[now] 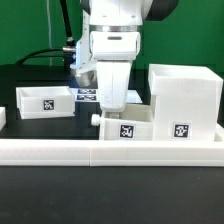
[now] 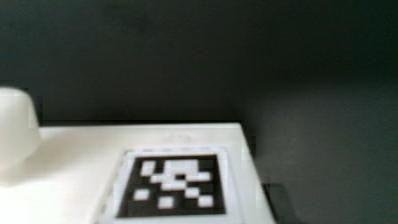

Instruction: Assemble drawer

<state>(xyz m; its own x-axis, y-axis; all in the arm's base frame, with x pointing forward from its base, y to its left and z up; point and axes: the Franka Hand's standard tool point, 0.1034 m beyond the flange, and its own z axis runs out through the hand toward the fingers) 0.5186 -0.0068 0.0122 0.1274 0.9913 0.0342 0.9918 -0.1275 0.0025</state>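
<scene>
The large open-fronted box shell stands at the exterior view's right. One small tray sits at the left, apart from the rest. The second tray lies in the middle beside the shell, with a tag on its front. My gripper hangs straight down over this tray's left end, touching or just above it. Its fingertips are hidden, so I cannot tell whether it is open or shut. The wrist view is blurred and shows a white tray face with a tag very close below.
The long low white border wall runs along the front. The marker board lies behind the arm. Black cables hang at the back left. A rounded white shape shows at the wrist view's edge.
</scene>
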